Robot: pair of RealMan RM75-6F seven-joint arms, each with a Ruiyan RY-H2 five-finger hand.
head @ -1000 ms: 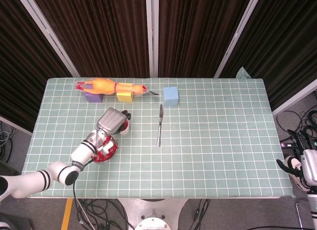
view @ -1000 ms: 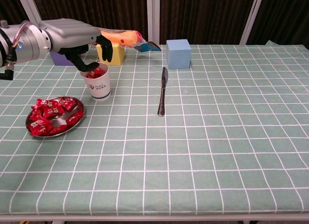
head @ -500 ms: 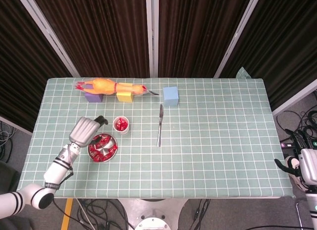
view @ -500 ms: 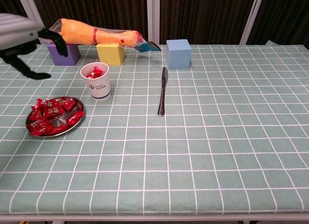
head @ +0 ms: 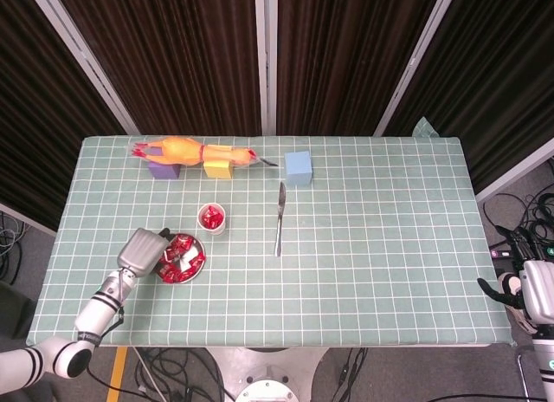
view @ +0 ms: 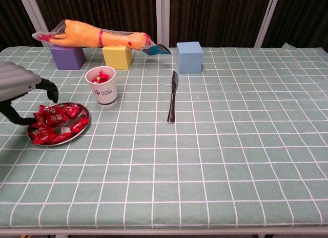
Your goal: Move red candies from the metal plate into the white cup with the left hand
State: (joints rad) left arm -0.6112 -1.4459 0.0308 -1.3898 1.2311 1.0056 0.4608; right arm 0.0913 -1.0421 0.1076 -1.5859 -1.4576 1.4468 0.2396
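Observation:
The metal plate (head: 202, 262) (view: 86, 120) holds several red candies (head: 183, 246) (view: 51, 117) at the table's front left. Just behind and to its right stands the white cup (head: 212, 218) (view: 105, 89), with red candies (view: 102, 76) inside. My left hand (head: 143, 250) (view: 20, 89) hovers at the plate's left edge. Its dark fingers (view: 49, 89) are curved and apart over the candies and hold nothing. My right hand (head: 530, 289) hangs beyond the table's right edge, holding nothing, and does not show in the chest view.
A table knife (head: 279, 218) (view: 172, 97) lies lengthwise right of the cup. Along the back stand a blue cube (view: 188, 57), a yellow block (view: 117, 56) and a purple block (view: 67, 57), with an orange rubber chicken (view: 97, 39) lying across the two blocks.
My left hand left the cup's mouth, swung out to the left, then came down beside the plate's left edge. The cup and plate have stayed put.

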